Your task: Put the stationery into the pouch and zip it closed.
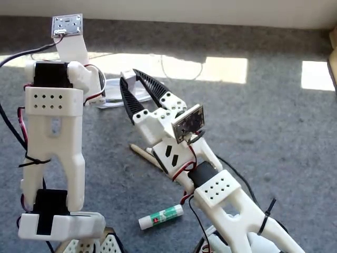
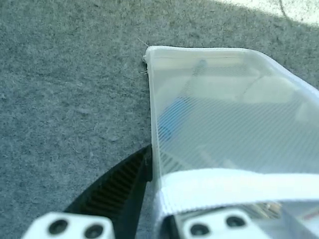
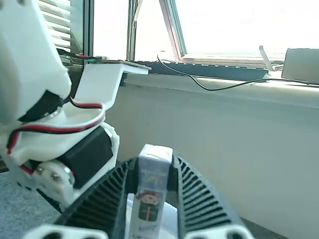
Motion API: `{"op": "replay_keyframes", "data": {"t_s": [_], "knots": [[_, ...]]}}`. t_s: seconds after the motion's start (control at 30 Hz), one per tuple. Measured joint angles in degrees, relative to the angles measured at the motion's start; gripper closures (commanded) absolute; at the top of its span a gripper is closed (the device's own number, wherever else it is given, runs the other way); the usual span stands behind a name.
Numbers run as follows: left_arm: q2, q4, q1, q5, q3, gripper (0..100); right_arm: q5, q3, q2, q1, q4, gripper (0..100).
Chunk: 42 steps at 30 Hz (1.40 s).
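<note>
High view: left jaws pinch the clear pouch at its edge on the grey carpet. Right jaws clasp a small white stationery item near it. A glue stick lies well apart. Likely risk: the item catches the pouch mouth and drops outside.
</note>
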Motion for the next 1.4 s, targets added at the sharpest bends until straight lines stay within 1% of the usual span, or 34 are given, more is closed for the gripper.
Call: {"op": "replay_keyframes", "data": {"t_s": [0.07, 0.1, 0.23, 0.47, 0.53, 0.63, 0.7, 0.87, 0.97, 1.03, 1.2, 1.4], "knots": [[0.0, 0.0, 0.0, 0.0, 0.0, 99, 0.0, 0.0, -0.1, 0.0, 1.6, 88.2], [0.0, 0.0, 0.0, 0.0, 0.0, 99, 0.0, 0.0, -0.1, 0.0, 3.2, 87.5], [0.0, 0.0, 0.0, -0.1, 0.0, 99, 0.0, -0.1, -0.6, 0.0, 7.8, 87.5], [0.0, 0.0, 0.0, -0.1, 0.0, 99, 0.0, -0.1, -0.8, -0.6, 8.2, 87.7], [0.0, 0.0, 0.0, -0.1, 0.0, 99, 0.0, -0.1, -0.8, -0.6, 8.2, 90.9], [0.0, 0.0, 0.0, -0.1, 0.0, 99, 0.0, -0.1, -0.8, -0.6, 8.2, 99.5], [0.0, 0.0, 0.0, -0.1, 0.0, 99, 0.6, -0.1, -0.8, -0.6, 8.2, 99.1], [0.0, 0.0, 0.0, -0.1, 0.0, 99, 5.8, -0.1, -0.8, -2.1, 8.2, 99.3], [0.0, 0.0, 0.0, -0.1, 0.0, 99, 6.9, -0.1, -0.8, -2.3, 8.0, 99.3], [0.0, 0.0, 0.0, -0.1, 0.0, 99, 7.0, 1.1, -0.8, -2.3, 5.5, 99.3], [0.0, 0.0, 0.0, -0.1, 0.0, 99, 7.5, 7.1, -0.8, -2.5, -5.5, 99.3], [0.0, 0.0, 0.0, -0.1, 0.0, 99, 7.5, 8.3, -0.8, -2.5, -8.2, 99.3]]}}
